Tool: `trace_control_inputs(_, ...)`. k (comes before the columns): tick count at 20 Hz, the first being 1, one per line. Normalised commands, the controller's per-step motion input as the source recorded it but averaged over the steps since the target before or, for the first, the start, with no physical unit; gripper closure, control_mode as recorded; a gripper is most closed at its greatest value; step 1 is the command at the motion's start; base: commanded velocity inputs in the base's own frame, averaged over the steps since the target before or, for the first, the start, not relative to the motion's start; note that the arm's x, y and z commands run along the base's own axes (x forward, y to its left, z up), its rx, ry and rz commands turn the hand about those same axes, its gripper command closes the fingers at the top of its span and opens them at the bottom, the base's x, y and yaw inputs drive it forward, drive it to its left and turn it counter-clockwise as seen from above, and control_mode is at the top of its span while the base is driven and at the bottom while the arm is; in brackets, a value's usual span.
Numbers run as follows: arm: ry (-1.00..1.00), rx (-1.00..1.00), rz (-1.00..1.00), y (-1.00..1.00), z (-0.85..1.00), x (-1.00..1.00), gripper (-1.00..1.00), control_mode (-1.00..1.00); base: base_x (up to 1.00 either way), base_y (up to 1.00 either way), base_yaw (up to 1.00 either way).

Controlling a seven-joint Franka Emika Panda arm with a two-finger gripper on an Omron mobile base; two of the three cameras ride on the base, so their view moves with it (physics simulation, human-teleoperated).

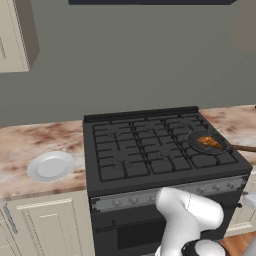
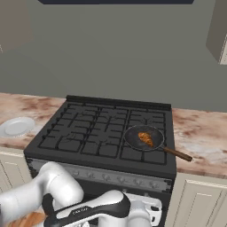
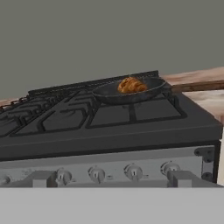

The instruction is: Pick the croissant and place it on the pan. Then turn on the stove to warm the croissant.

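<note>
Croissant (image 3: 131, 85) lies in the pan (image 3: 109, 92) on the stove (image 3: 109, 131); hand (image 3: 111, 178) open before the unlabelled knobs (image 3: 133, 172).

No text, label, brand or number can be read here. A short line of pale lettering stands on the robot's dark arm link (image 2: 84, 210) in the right base view, but it is too small and blurred to make out.
</note>
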Motion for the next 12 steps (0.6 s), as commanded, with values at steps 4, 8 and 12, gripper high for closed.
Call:
trace_control_inputs(4,0.0,0.0,0.0,-0.13,-0.16,0.19,-1.0,-1.0,0.0,0.0,0.0)
trace_control_inputs(8,0.0,0.0,0.0,-0.25,-0.21,0.16,-1.0,-1.0,0.0,0.0,0.0)
trace_control_inputs(12,-0.03,0.0,0.0,-0.2,-0.23,0.12,-1.0,-1.0,0.0,0.0,0.0)
